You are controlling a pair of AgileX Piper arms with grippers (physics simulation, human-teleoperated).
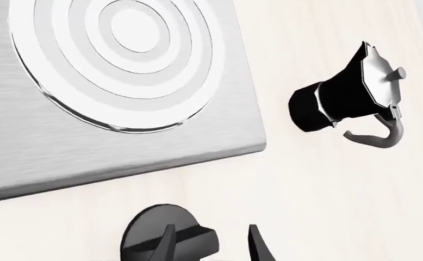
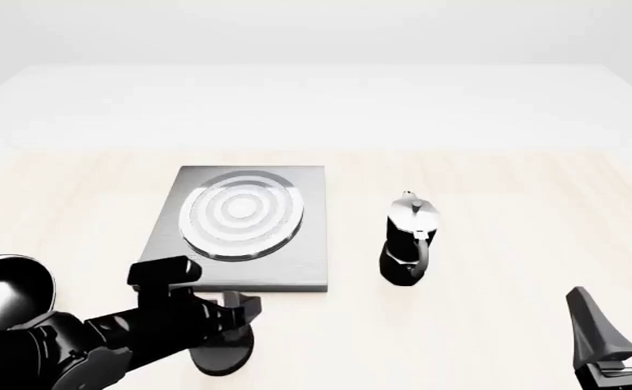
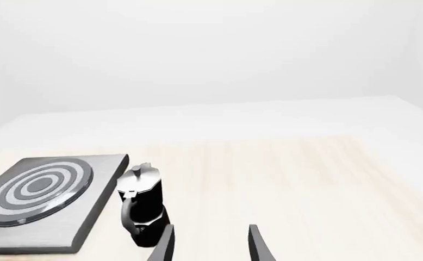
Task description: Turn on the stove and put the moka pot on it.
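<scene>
The stove point(image 2: 245, 244) is a flat grey slab with silver rings, left of the table's middle; it also shows in the left wrist view point(image 1: 66, 125) and the right wrist view point(image 3: 44, 201). Its black oval knob point(image 2: 221, 357) lies on the table in front of it. My left gripper point(image 2: 242, 309) is open just above the knob point(image 1: 153, 228), whose raised ridge reaches into the gap between the fingers point(image 1: 259, 244). The moka pot point(image 2: 409, 240) stands upright on the table right of the stove, handle toward me point(image 1: 342, 98) point(image 3: 142, 201). My right gripper point(image 2: 616, 294) is open and empty at the front right point(image 3: 207, 227).
The light wooden table point(image 2: 490, 187) stretches back to a white far edge. A black pan lies at the front left edge.
</scene>
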